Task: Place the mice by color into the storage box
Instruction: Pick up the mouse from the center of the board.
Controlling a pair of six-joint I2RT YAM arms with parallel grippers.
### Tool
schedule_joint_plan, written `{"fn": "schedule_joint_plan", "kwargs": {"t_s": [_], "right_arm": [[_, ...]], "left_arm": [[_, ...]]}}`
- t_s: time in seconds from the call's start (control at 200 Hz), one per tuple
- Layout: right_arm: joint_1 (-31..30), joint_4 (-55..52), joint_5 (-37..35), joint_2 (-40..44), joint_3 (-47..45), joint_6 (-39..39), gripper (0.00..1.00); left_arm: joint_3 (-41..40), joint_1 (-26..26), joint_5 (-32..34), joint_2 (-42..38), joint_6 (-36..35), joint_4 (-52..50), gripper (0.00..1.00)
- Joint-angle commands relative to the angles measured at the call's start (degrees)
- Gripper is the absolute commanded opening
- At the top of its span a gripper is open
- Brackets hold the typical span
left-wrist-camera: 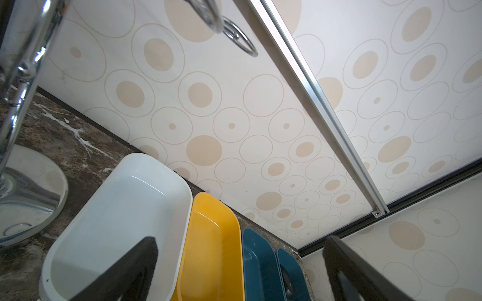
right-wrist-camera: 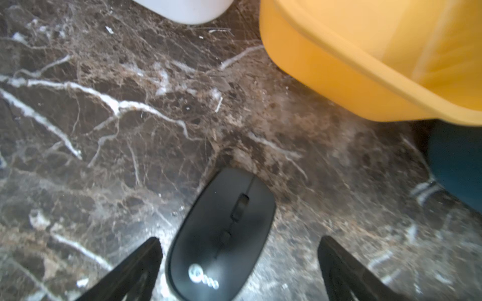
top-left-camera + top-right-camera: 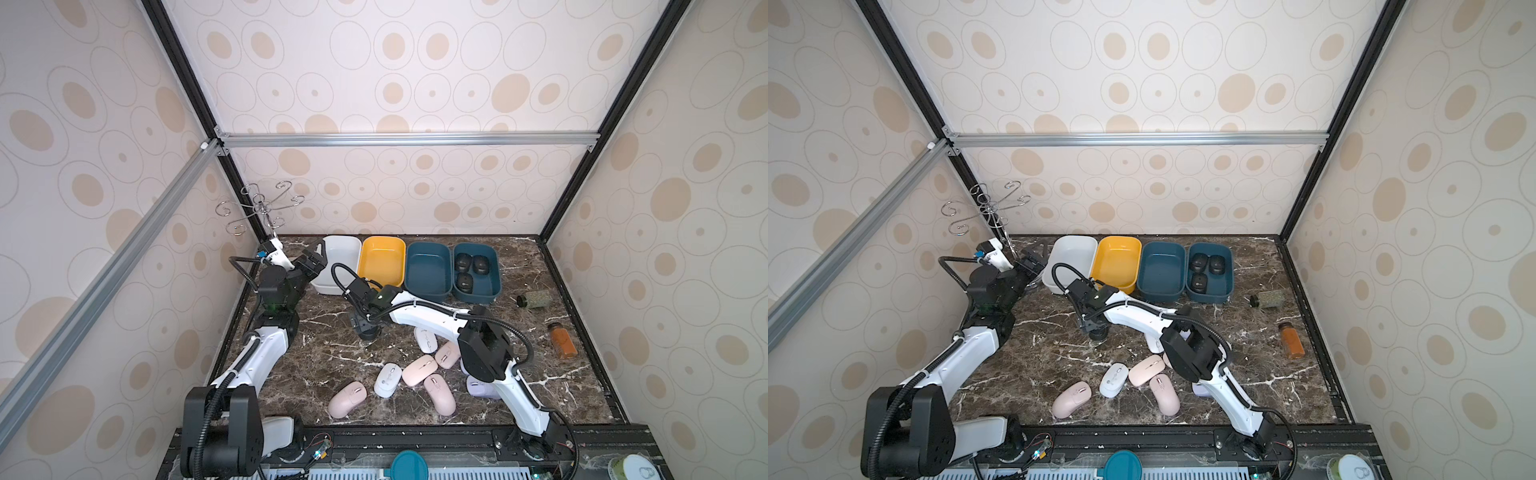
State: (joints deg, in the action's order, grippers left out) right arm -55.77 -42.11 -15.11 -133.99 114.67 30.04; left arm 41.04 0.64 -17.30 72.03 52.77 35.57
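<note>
Lengthwise toward yellow bin (image 2: 326, 73), black mouse (image 2: 221, 234), wheel-end foremost

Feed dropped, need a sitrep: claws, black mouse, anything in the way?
Left claw open, empty, by white bin. Right claw open, straddling black mouse on table. Yellow bin near, not touching.
</note>
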Motion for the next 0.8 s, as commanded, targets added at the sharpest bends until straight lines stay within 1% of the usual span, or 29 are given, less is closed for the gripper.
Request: {"fn": "schedule_joint_plan", "kwargs": {"t_s": [0.0, 0.09, 0.125, 0.18, 0.27, 0.31, 0.37, 0.4, 0.41, 0.415, 0.44, 0.555, 0.66, 0.795], "right_arm": [[-0.11, -2.57, 0.2, -2.49, 0.99, 1.36, 0.97], [-0.11, -2.7, 2.1, -3.34, 1.5, 1.22, 0.96], [-0.07, -3.01, 2.05, -3.4, 1.54, 1.24, 0.93], [0.02, -3.33, 1.63, -2.92, 0.79, 1.47, 0.86], [0.35, -1.35, 2.77, -0.95, -2.66, 0.98, 0.78], [0.32, 0.05, 3.06, 0.25, -4.71, 0.52, 0.72], [0.45, 1.79, 3.73, 1.36, -6.7, 0.06, 0.66], [0.42, 2.05, 4.17, 1.82, -7.36, -0.32, 0.59], [0.41, 2.13, 4.27, 1.9, -7.45, -0.37, 0.59], [0.47, 2.34, 4.33, 2.07, -7.62, -0.48, 0.58], [0.45, 2.67, 4.29, 2.41, -8.15, -0.66, 0.55], [0.41, 3.32, 3.37, 5.54, -9.99, -1.82, 0.53], [0.66, 3.77, 0.09, 9.97, -11.62, -3.64, 0.53], [3.09, 4.0, -3.31, 15.97, -13.7, -6.59, 0.53]], "left_arm": [[0.01, 0.34, -1.15, 0.04, 1.02, 2.37, 1.0], [0.01, 0.34, -1.15, -0.05, 1.02, 2.39, 1.0], [-0.05, 0.31, -1.16, -0.06, 0.93, 2.4, 1.0], [-0.01, 0.33, -1.14, -0.05, 0.97, 2.35, 1.0], [-0.07, 0.33, -1.24, 0.04, 1.01, 2.48, 1.0], [0.07, 0.33, -1.33, 0.08, 1.1, 2.5, 1.0], [-0.02, 0.37, -1.42, 0.13, 1.24, 2.57, 1.0], [0.07, 0.32, -1.4, 0.09, 1.19, 2.57, 1.0], [0.05, 0.32, -1.42, 0.16, 1.15, 2.57, 1.0], [0.03, 0.32, -1.37, 0.15, 1.13, 2.57, 1.0], [0.07, 0.32, -1.42, 0.17, 1.06, 2.57, 1.0], [0.09, 0.35, -1.72, 0.38, 1.09, 2.75, 1.0], [0.23, 0.3, -2.58, 1.09, 1.48, 3.06, 1.0], [0.23, 0.27, -3.65, 1.97, 2.15, 3.93, 1.0]]}}
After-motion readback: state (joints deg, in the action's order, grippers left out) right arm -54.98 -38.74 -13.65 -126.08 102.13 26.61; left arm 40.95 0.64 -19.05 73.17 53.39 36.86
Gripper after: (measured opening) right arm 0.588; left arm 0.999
